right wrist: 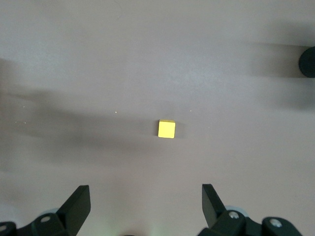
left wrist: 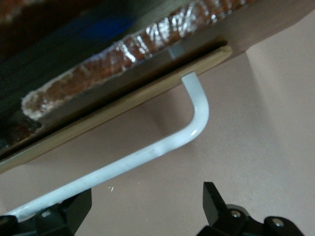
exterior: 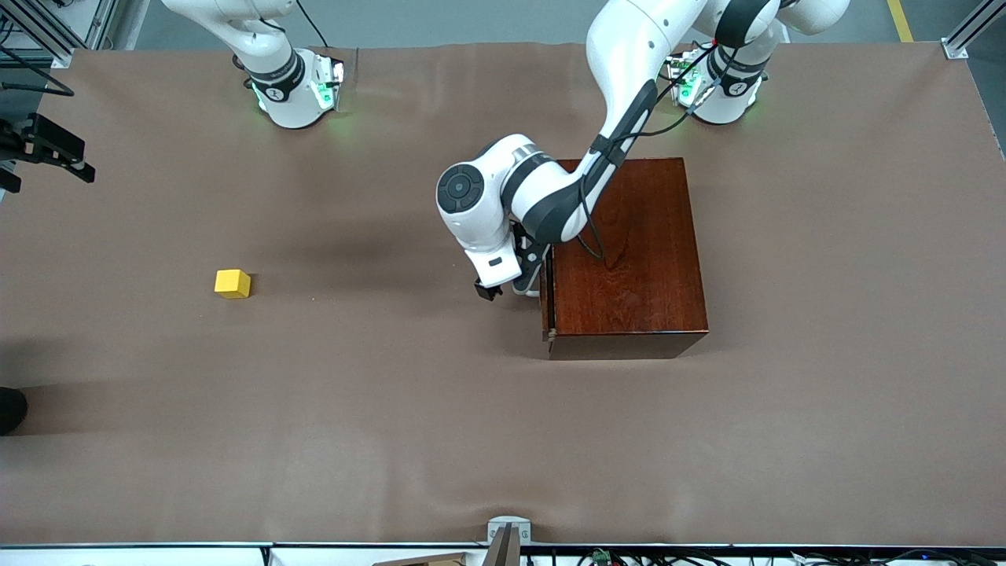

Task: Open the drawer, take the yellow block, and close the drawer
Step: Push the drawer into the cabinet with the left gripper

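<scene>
The dark reddish-brown wooden box (exterior: 629,251) stands mid-table. Its drawer (left wrist: 123,105) faces the right arm's end and looks slightly open; a dark gap shows behind its pale edge. The white handle (left wrist: 162,145) sticks out from it. My left gripper (exterior: 503,289) is open, low in front of the drawer; in the left wrist view (left wrist: 147,209) the handle bar crosses just ahead of one finger (left wrist: 74,211), outside the jaws. The yellow block (exterior: 233,284) lies on the table toward the right arm's end. My right gripper (right wrist: 146,204) is open and empty, high over the table, with the block (right wrist: 166,129) far below.
A brown cloth covers the table (exterior: 393,409). A dark round object (exterior: 9,409) sits at the table edge at the right arm's end, also in the right wrist view (right wrist: 307,61). A black rig (exterior: 47,149) juts in there. A camera mount (exterior: 507,534) is at the front edge.
</scene>
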You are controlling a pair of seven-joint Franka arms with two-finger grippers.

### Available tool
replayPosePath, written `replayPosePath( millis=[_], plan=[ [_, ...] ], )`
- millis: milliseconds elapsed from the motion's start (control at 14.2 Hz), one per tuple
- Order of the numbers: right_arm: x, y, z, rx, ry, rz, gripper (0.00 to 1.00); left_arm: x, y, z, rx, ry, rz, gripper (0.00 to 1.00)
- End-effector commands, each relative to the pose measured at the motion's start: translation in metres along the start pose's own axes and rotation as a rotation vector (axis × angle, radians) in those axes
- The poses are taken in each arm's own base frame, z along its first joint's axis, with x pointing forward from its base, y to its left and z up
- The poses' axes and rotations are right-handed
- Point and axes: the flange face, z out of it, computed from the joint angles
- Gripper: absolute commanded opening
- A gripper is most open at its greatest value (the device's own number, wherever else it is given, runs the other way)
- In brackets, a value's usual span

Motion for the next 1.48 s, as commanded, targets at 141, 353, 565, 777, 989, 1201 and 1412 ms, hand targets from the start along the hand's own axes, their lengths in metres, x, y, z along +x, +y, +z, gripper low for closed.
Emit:
replayPosePath(
  millis=[141, 353, 565, 777, 989, 1201, 1412],
  plan=[
    [0.001, -0.001, -0.004, -0.007, -0.005, 0.014, 1.0, 0.025, -0.003, 0.001, 0.029, 0.073, 0.012, 1.0],
    [0.001, -0.001, -0.004, -0.007, -0.005, 0.014, 1.0, 0.036, -0.001, 0.003, 0.044, 0.087, 0.052, 1.0],
    [0.002, -0.001, -0.002, -0.007, -0.008, 0.013, 1.0, 0.041, -0.002, 0.001, 0.062, 0.091, 0.093, 1.0],
    [0.004, -0.001, 0.001, -0.006, -0.013, 0.013, 1.0, 0.034, -0.004, -0.01, 0.05, 0.074, 0.109, 1.0],
    [0.004, -0.001, 0.0, -0.006, -0.011, 0.013, 1.0, 0.026, -0.012, -0.056, -0.015, 0.045, 0.181, 1.0],
    [0.004, 0.0, 0.001, -0.006, -0.013, 0.016, 1.0, 0.033, -0.023, -0.126, -0.103, 0.0, 0.281, 1.0],
    [0.005, 0.002, 0.002, -0.005, -0.016, 0.019, 1.0, 0.088, -0.031, -0.187, -0.163, -0.008, 0.386, 1.0]
  ],
)
